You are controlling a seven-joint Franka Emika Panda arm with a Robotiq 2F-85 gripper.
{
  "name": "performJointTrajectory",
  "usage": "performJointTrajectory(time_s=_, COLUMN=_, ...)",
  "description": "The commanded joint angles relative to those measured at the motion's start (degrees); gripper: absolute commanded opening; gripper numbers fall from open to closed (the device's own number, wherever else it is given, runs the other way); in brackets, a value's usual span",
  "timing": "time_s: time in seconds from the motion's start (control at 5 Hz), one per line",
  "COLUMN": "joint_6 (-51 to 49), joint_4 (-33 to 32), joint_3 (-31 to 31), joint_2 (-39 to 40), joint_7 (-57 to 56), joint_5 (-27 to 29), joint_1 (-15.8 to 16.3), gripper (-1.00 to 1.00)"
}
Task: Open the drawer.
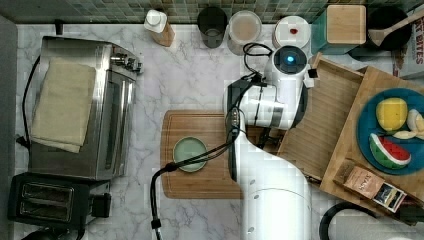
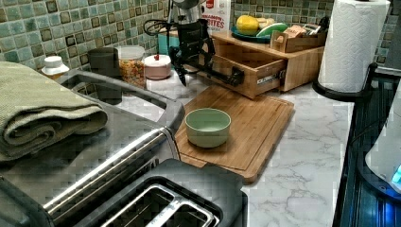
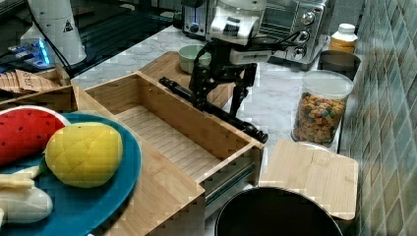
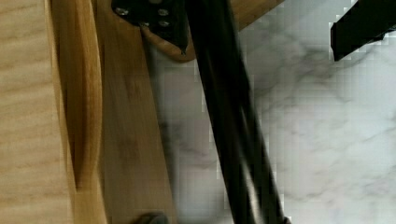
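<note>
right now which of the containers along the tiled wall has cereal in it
The clear jar with the pale lid, showing cereal through its side. The dark cup beside it is opaque and the orange bottle is smaller.

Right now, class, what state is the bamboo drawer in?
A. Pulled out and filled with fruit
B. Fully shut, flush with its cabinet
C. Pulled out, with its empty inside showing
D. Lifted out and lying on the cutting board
C: in the right view the drawer stands out from its cabinet, its striped floor bare, with the gripper at its black bar handle.
</note>
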Motion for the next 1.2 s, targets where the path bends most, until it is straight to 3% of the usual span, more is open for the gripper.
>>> performJointTrajectory(time_s=0.2, joint_6=2.2, joint_4=2.9, joint_3=5.5, joint_2=-0.3, joint_7=9.9, joint_5=5.0, joint_1=9.2, gripper=1.0)
performJointTrajectory(time_s=0.4, joint_6=2.7, joint_4=3.5, joint_3=6.0, joint_2=0.2, joint_7=14.3, joint_5=5.5, joint_1=9.7, gripper=1.0)
performJointTrajectory(time_s=0.6, joint_6=5.1, joint_4=3.4, joint_3=7.0, joint_2=0.7, joint_7=11.6, joint_5=9.1, joint_1=8.9, gripper=1.0)
performJointTrajectory(time_s=1.2, joint_6=5.2, joint_4=3.4, joint_3=8.8, joint_2=0.8, joint_7=12.4, joint_5=7.8, joint_1=7.3, gripper=1.0)
